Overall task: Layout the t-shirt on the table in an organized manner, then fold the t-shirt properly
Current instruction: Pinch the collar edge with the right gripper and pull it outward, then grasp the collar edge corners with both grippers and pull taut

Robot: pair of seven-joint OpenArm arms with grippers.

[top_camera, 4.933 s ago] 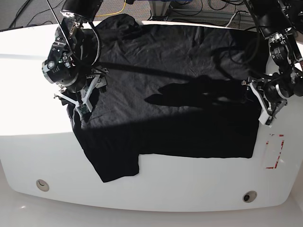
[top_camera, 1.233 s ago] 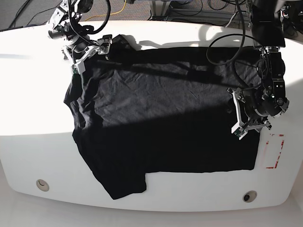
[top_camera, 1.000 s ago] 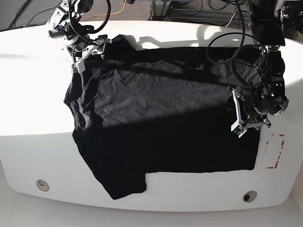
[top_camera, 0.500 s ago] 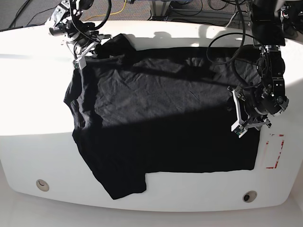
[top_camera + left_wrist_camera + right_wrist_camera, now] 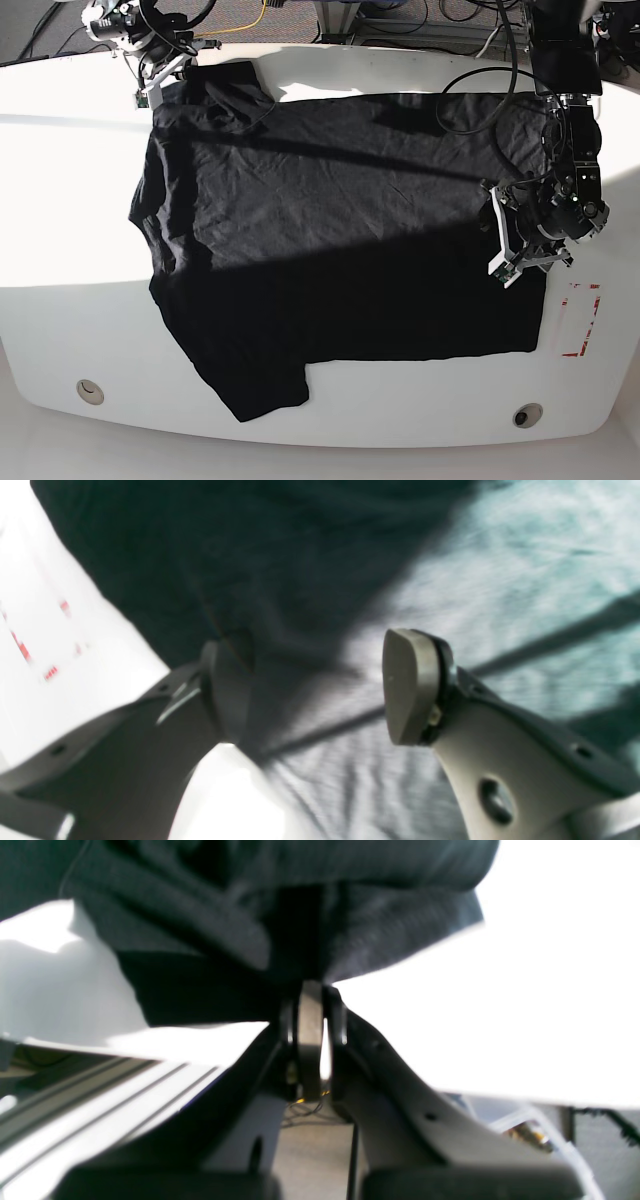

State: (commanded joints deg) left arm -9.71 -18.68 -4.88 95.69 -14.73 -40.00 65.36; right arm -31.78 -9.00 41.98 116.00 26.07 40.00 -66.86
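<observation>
My right claw point(image 5: 312, 1005) is clamped tight on a sleeve of the plain black soft-fabric t-shirt point(image 5: 340, 230) at the far corner; my left claw point(image 5: 317, 685) hangs spread wide over its hem, gripping nothing; the shirt lies spread across the glossy white tabletop point(image 5: 400, 410).

A robotics lab: cables point(image 5: 250, 12) trail across grey carpet point(image 5: 40, 25) behind the white table point(image 5: 400, 400). A red dashed rectangle point(image 5: 578, 320) marks its right edge.
</observation>
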